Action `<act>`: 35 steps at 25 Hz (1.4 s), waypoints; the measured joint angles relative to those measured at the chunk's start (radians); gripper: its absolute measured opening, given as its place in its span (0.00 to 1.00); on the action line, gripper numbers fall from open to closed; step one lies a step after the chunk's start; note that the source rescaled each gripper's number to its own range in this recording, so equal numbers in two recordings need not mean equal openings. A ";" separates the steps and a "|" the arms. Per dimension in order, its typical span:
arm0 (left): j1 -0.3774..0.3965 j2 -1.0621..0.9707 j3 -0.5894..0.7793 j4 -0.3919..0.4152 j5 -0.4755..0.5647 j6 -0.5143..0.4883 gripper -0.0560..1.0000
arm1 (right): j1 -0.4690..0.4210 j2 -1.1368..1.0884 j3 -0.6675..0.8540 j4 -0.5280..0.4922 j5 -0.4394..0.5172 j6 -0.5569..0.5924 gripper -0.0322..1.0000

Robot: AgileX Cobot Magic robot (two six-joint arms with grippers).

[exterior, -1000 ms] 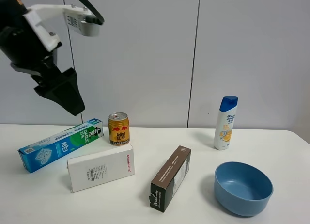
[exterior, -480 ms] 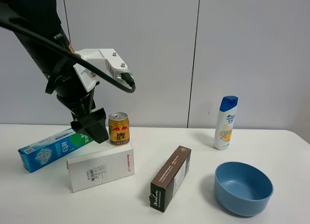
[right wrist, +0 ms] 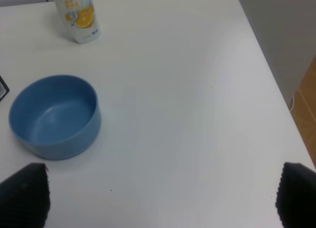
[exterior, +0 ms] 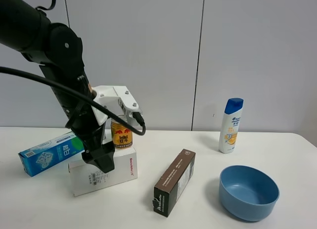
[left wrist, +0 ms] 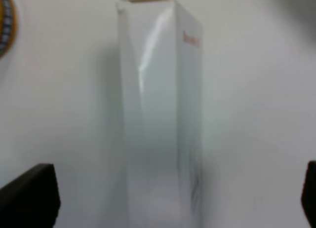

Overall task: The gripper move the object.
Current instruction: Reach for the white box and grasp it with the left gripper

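**Left pincer hanging wide open right over the white carton**

So the white carton (exterior: 119, 172) is lying on its long side on the tabletop (exterior: 198, 144), toward the left. It's sitting just in front of the gold can (exterior: 121, 135), with the blue-green toothpaste box (exterior: 49, 152) lying close by at its back left corner. The red lettering is showing near its right end and the barcode label on the front face.

The left pincer (exterior: 103, 162) is pointing down at a slant over the carton's top, left of the carton's middle. In the wrist view the carton is running lengthwise right between the two black fingers (left wrist: 29, 196), which are sitting way out at the edges of the picture, with bare tabletop showing on both sides of the carton. So the jaws are standing spread wide and aren't gripping anything. From the high camera the fingertips are overlapping the carton's upper edge, and honestly I can't tell whether they're touching it or hovering just above; the wrist shot is too blurry to settle it.

The right pincer (right wrist: 160, 196) is also gaping wide and holding nothing, hanging over bare tabletop near the blue bowl (right wrist: 54, 114), with the shampoo bottle (right wrist: 79, 16) standing farther off. The dark brown box (exterior: 174, 182) is lying well apart from the carton, between it and the bowl.
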 joint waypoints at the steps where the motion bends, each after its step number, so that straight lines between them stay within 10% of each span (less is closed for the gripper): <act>1: 0.000 0.011 0.000 0.000 -0.008 0.010 1.00 | 0.000 0.000 0.000 0.000 0.000 0.000 1.00; 35: 0.096 0.166 -0.001 -0.045 -0.085 0.024 1.00 | 0.000 0.000 0.000 0.000 0.000 0.000 1.00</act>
